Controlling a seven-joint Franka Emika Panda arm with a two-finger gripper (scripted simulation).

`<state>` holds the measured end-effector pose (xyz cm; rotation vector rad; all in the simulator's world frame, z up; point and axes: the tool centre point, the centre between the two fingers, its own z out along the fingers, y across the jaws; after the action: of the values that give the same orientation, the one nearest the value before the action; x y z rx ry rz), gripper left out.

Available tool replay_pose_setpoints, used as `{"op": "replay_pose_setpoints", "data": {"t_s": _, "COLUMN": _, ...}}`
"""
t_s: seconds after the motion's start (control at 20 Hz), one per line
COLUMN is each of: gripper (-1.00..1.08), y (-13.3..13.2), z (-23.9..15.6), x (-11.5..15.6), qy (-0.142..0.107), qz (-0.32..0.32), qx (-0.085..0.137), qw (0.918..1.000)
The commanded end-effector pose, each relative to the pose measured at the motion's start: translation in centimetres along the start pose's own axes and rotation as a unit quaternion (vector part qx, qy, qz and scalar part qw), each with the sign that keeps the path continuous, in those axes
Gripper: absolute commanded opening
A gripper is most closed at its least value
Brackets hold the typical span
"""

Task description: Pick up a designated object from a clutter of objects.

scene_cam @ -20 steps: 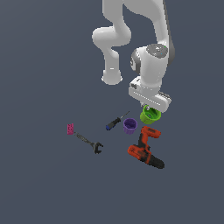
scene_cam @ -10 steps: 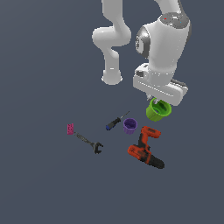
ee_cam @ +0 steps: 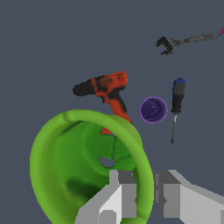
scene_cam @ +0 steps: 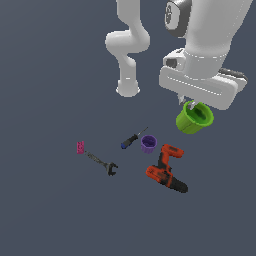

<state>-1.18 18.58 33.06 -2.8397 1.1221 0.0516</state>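
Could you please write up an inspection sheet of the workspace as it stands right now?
Surface: plain dark grey floor, no markings.
Job's thing: green cup raised off the floor, tilted, rim pinched.
Clutter: purple cup, screwdriver, wrench, pink block, power drill, all on the floor.
Gripper: gripper shut on the green cup's rim, one finger inside, one outside.
Cables: nothing seen.
Surroundings: nothing seen.

Green cup (scene_cam: 194,117) aloft under gripper (scene_cam: 189,104); clutter below
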Motion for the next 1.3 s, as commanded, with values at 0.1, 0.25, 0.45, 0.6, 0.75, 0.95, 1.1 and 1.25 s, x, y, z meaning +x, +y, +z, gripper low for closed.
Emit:
{"op": "replay_pose_setpoints", "data": {"t_s": 0.1, "gripper": -1.0, "y": -1.5, "z": -3.4, "x": 0.8, "qy": 0.0, "qz": 0.0, "qx": 0.001, "qw": 1.0}}
{"op": "replay_pose_setpoints", "data": {"t_s": 0.25, "gripper": -1.0, "y": -2.4, "z": -5.3, "x": 1.3, "qy": 0.0, "qz": 0.0, "qx": 0.001, "qw": 1.0}}
{"op": "replay_pose_setpoints", "data": {"t_s": 0.45, "gripper": -1.0, "y": -3.5, "z": -7.7, "x": 1.8, "qy": 0.0, "qz": 0.0, "qx": 0.001, "qw": 1.0}}
{"op": "replay_pose_setpoints", "data": {"t_s": 0.6, "gripper": -1.0, "y": -4.3, "z": -9.3, "x": 2.3, "qy": 0.0, "qz": 0.0, "qx": 0.001, "qw": 1.0}}
{"op": "replay_pose_setpoints", "data": {"t_s": 0.75, "gripper": -1.0, "y": -4.9, "z": -10.5, "x": 2.6, "qy": 0.0, "qz": 0.0, "qx": 0.001, "qw": 1.0}}
{"op": "replay_pose_setpoints", "data": {"t_s": 0.95, "gripper": -1.0, "y": -5.5, "z": -11.7, "x": 2.9, "qy": 0.0, "qz": 0.0, "qx": 0.001, "qw": 1.0}}
{"op": "replay_pose_setpoints", "data": {"t_s": 1.1, "gripper": -1.0, "y": -5.8, "z": -12.3, "x": 3.0, "qy": 0.0, "qz": 0.0, "qx": 0.001, "qw": 1.0}}
{"op": "replay_pose_setpoints", "data": {"t_s": 1.25, "gripper": -1.0, "y": -6.0, "z": -12.6, "x": 3.1, "qy": -0.001, "qz": 0.0, "qx": 0.001, "qw": 1.0}}
